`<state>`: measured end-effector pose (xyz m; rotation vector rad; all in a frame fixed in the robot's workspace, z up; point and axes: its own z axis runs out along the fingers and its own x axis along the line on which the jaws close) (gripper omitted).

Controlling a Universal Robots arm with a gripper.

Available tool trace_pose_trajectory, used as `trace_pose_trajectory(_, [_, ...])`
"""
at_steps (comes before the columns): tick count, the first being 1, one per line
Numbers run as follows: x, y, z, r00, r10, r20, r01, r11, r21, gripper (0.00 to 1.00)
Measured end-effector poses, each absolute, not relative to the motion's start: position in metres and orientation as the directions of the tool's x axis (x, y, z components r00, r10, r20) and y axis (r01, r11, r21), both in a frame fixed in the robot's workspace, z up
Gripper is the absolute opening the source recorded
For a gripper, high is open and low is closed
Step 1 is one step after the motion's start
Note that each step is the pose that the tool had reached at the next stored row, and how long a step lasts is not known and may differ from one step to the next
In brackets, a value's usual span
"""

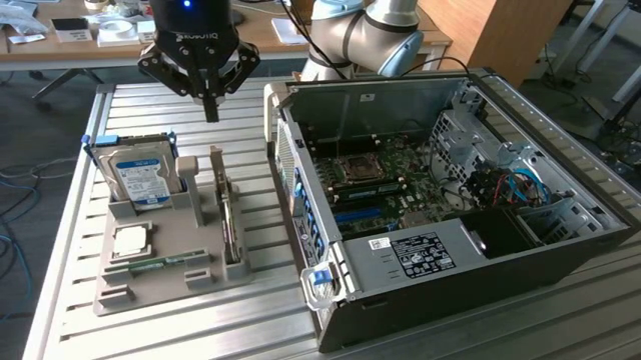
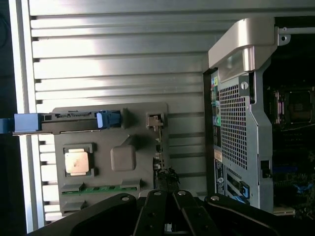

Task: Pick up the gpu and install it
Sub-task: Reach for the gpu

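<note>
Ok, gpu (image 1: pixel 230 221) stands on edge in a slot of the grey tray (image 1: pixel 150 296), on the tray side nearest the case (image 1: pixel 481 255). It is a thin dark card with its pale bracket at the end away from the exterior camera. Not in the case, not held.

In the wrist view the gpu (image 2: pixel 158 156) is seen edge-on from above, a thin dark line along one side of the tray (image 2: pixel 142 172).

Gripper (image 1: pixel 212 114) hangs above the bracket end of the gpu, apart from it, touching nothing. Jaws pressed together, nothing between them. In the wrist view the dark fingers (image 2: pixel 152 216) of the gripper (image 2: pixel 170 227) converge over the gpu's line.

Hard drive (image 1: pixel 140 176) stands upright in the tray to the exterior view's left of the gpu, blue label facing the camera, blue rails on its sides. Cpu (image 1: pixel 130 240) lies flat in a recess in front of the drive. Memory stick (image 1: pixel 161 262), green, sits in a slot just beside the cpu.

Case lies on its side, open side up, to the exterior view's right of the tray, near but apart. Motherboard (image 1: pixel 380 176) shows inside with blue slots and an open cpu socket.

All of this rests on a slatted metal table (image 1: pixel 170 330). Grey arm (image 1: pixel 371 34) is behind the case
</note>
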<state>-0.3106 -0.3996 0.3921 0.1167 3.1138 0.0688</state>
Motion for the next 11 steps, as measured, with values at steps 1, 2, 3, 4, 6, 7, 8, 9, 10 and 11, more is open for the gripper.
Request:
trace_pose_trajectory(1, [-0.3106,-0.3999,0.3921,-0.997,0.075,-0.023,0.074,0.996,0.045,0.11])
trace_pose_trajectory(2, [-0.3107,-0.4001,0.3921,-0.997,0.075,-0.023,0.074,0.996,0.045,0.11])
trace_pose_trajectory(3, [-0.3107,-0.4004,0.3921,-0.997,0.075,-0.023,0.074,0.996,0.045,0.11])
trace_pose_trajectory(4, [-0.3107,-0.4006,0.3921,-0.997,0.075,-0.023,0.074,0.996,0.045,0.11])
trace_pose_trajectory(6, [-0.3107,-0.401,0.3921,-0.997,0.075,-0.023,0.074,0.996,0.045,0.11])
trace_pose_trajectory(7, [-0.3108,-0.4012,0.3921,-0.997,0.075,-0.023,0.074,0.996,0.045,0.11])
trace_pose_trajectory(8, [-0.3108,-0.4014,0.3921,-0.997,0.075,-0.023,0.074,0.996,0.045,0.11])
trace_pose_trajectory(9, [-0.3108,-0.4015,0.3921,-0.997,0.075,-0.023,0.074,0.996,0.045,0.11])
trace_pose_trajectory(10, [-0.3108,-0.4018,0.3921,-0.997,0.075,-0.023,0.074,0.996,0.045,0.11])
trace_pose_trajectory(11, [-0.3108,-0.402,0.3921,-0.997,0.075,-0.023,0.074,0.996,0.045,0.11])
